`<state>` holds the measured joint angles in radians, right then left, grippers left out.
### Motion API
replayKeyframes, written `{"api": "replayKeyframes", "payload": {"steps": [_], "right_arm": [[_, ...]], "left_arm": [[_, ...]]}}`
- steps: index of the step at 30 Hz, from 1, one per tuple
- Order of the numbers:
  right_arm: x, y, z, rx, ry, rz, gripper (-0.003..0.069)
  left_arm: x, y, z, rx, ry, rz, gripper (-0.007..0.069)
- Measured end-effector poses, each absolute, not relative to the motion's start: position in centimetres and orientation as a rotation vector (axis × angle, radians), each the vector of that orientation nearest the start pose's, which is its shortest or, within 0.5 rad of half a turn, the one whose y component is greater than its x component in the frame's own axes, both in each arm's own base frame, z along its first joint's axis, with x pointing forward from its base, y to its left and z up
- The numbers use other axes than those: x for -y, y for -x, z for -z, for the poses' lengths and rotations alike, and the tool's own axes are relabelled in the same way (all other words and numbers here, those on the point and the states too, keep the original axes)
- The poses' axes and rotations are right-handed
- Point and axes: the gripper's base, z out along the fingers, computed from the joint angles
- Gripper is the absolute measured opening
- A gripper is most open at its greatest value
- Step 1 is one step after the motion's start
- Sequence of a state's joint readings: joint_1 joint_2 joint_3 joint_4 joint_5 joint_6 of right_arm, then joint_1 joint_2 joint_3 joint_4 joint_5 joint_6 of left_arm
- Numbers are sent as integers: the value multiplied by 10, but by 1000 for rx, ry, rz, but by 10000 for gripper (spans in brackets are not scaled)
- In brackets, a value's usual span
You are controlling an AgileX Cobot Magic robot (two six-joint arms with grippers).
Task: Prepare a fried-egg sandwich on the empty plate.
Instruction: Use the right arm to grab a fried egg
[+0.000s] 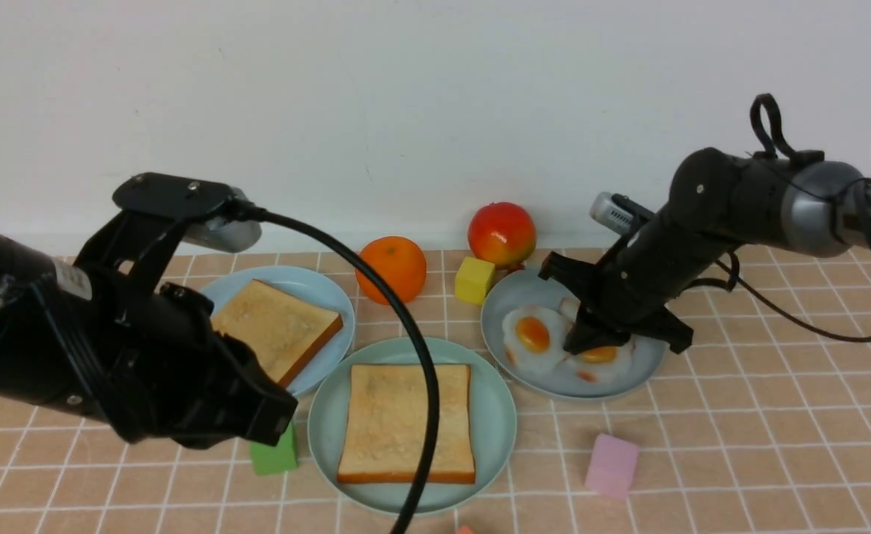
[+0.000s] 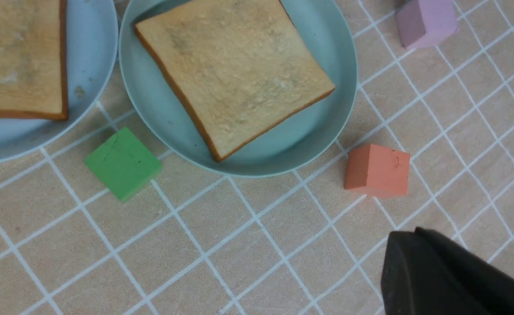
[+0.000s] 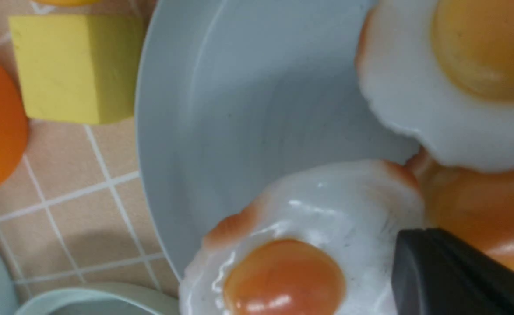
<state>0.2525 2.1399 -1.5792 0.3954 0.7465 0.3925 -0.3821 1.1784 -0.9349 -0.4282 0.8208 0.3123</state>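
1. Front view: left gripper point(image 1: 276, 417) pressed together on nothing, raised over the tablecloth point(image 1: 740, 445) near the green cube point(image 1: 276, 454); right gripper point(image 1: 584, 343) tipped down into the grey-blue plate point(image 1: 506, 308), jaws closed at the right edge of the fried egg point(image 1: 536, 335), w/ another egg point(image 1: 600, 357) touching it; can't tell if the white is pinched; mint-green plate point(image 1: 493, 404) at centre carries one bread slice point(image 1: 406, 423); second bread slice point(image 1: 276, 330) on the pale sky-blue plate point(image 1: 324, 293); orange point(image 1: 391, 268), apple point(image 1: 501, 233), yellow cube point(image 1: 474, 280) at the back; pink cube point(image 1: 611, 466) nearer.
2. Left wrist view: mint-green plate point(image 2: 327, 43) w/ its bread slice point(image 2: 235, 74) flat; green cube point(image 2: 123, 162) just beside the rim; salmon cube point(image 2: 377, 170) near the rim; one black finger point(image 2: 449, 275) only, so the gap isn't shown.
3. Right wrist view: black fingertip point(image 3: 454, 271) over the fried egg point(image 3: 309, 236) at its white edge, beside the yolk; third egg point(image 3: 449, 78) overlapping; all on the grey-blue plate point(image 3: 239, 109).
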Motion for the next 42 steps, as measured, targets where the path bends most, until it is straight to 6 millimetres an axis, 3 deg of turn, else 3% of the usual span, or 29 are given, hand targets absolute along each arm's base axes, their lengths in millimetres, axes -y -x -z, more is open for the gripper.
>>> {"api": "replayKeyframes", "payload": {"steps": [13,19,24,28,31,38,42], "right_arm": [[-131,-420,-214,-2723,-248,-551,-14],[-130,-417,-211,-2769,-368,-562,13],[-130,-420,-198,-2781,-522,-559,164],[-130,-424,-198,-2755,-432,-547,300],[-131,-429,-202,-2757,-319,-528,335],[-139,-434,-198,-2832,-246,-498,335],[-142,-433,-177,-2916,-353,-485,309]], "left_arm": [[112,-203,-312,-2446,-621,541,-3],[112,-203,-312,-2446,-620,542,-1],[112,-203,-312,-2446,-620,542,0],[112,-203,-312,-2448,-621,543,5],[112,-203,-311,-2452,-624,543,6],[113,-205,-308,-2465,-624,543,8],[113,-206,-307,-2473,-624,543,13]]}}
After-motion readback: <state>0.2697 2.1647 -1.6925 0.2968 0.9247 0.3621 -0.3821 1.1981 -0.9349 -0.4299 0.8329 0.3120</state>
